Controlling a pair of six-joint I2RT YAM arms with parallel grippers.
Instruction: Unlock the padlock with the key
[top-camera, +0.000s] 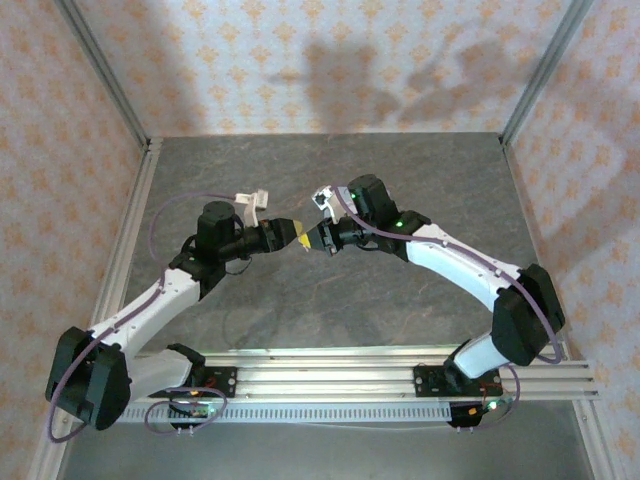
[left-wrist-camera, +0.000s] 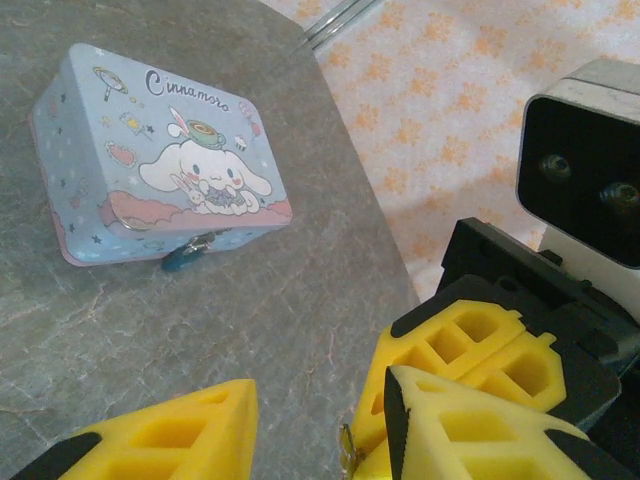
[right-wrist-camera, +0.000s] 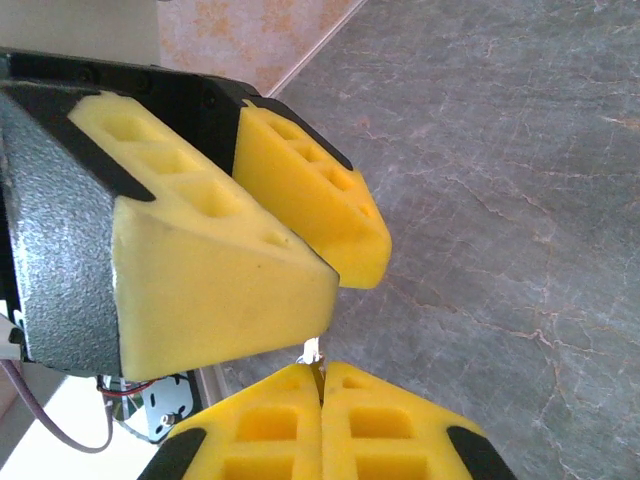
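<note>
Hanging from the front clasp of a pale blue cartoon tin is the padlock, a tiny dark bluish thing, seen in the left wrist view. My right gripper is shut on the key, whose small metal tip pokes out past the fingertips. The two grippers meet tip to tip above the middle of the table. My left gripper is open. The key lies between its fingers, close against the right-hand one. Tin and padlock lie well beyond both grippers.
The grey stone-look table ends at a metal frame rail, with patterned walls behind it. The left arm and the right arm arch in from the near edge. The right wrist camera is close to my left fingers.
</note>
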